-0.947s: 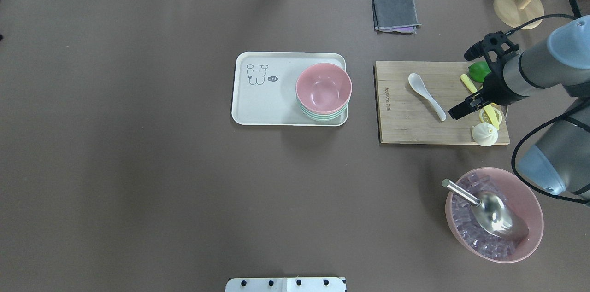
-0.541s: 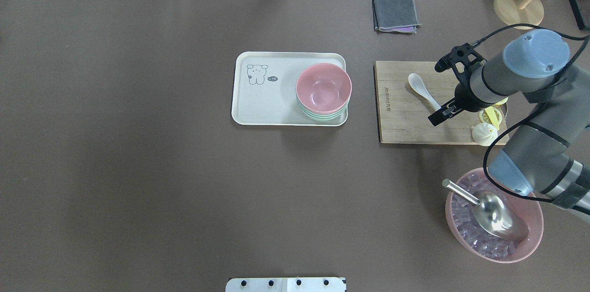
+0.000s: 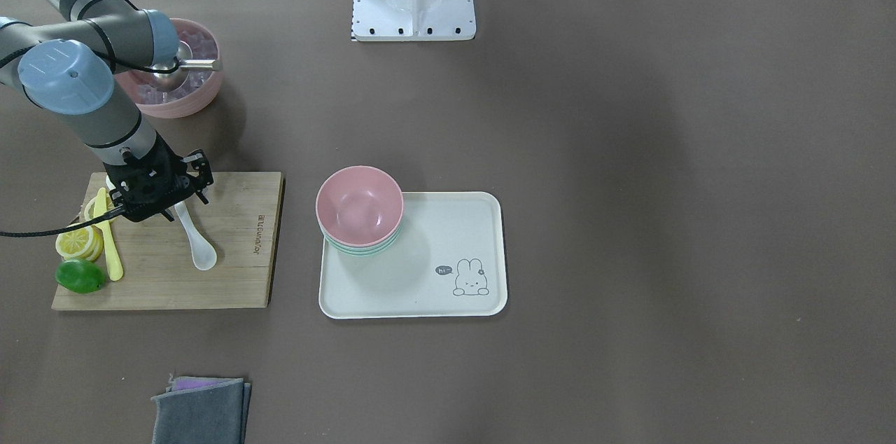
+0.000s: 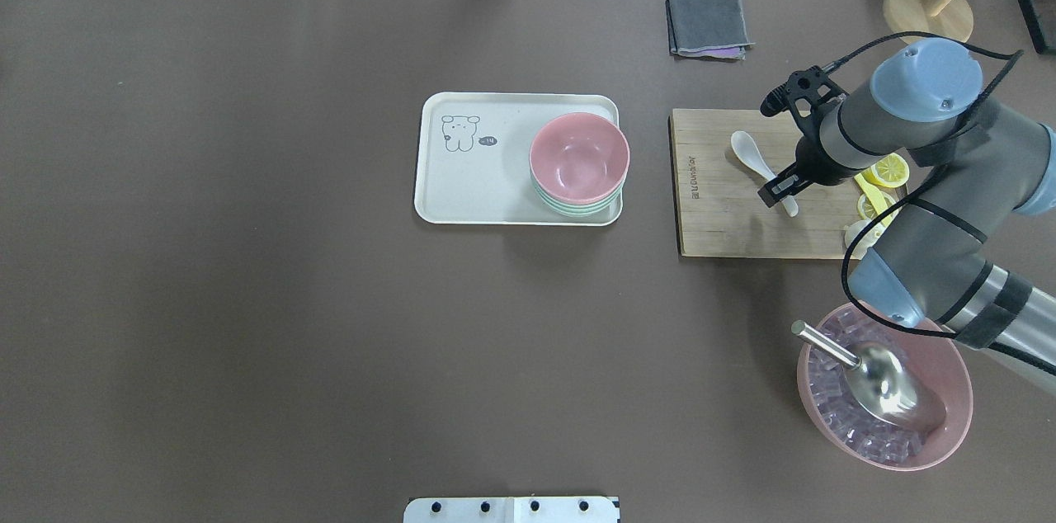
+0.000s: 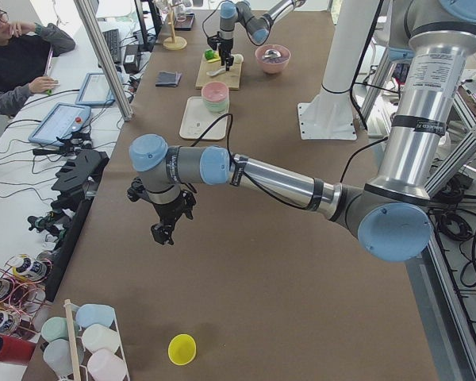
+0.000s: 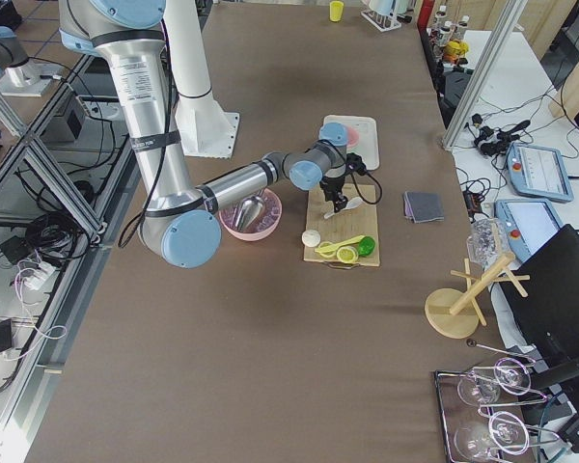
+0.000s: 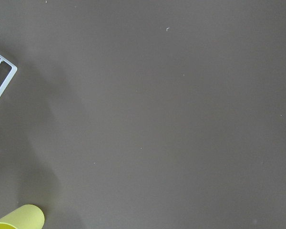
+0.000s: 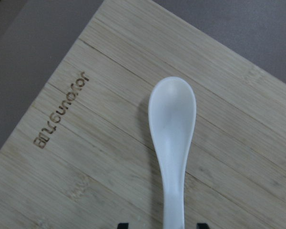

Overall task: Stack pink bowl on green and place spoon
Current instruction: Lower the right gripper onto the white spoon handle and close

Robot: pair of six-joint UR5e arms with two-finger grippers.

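A pink bowl (image 4: 579, 157) sits nested on a green bowl (image 4: 577, 210) at the right end of a white tray (image 4: 478, 201); both also show in the front view, pink (image 3: 359, 204) on green (image 3: 360, 248). A white spoon (image 4: 747, 150) lies on the wooden cutting board (image 4: 718, 226). My right gripper (image 4: 780, 191) is open just above the spoon's handle. In the right wrist view its two dark fingertips (image 8: 123, 224) stand either side of the handle of the spoon (image 8: 171, 119). My left gripper (image 5: 163, 230) shows only in the left side view, far off over bare table; it is open.
On the board's right end lie lemon slices (image 4: 891, 169), a yellow knife (image 3: 108, 248), a lime (image 3: 80, 276) and a white dumpling (image 4: 858, 236). A pink bowl of ice with a metal scoop (image 4: 887, 387) stands at the front right. A grey cloth (image 4: 708, 25) lies behind the board.
My right arm has swung left across the cutting board, from over the lemon and knife to over the spoon's handle. The bowls, tray and spoon have not moved.
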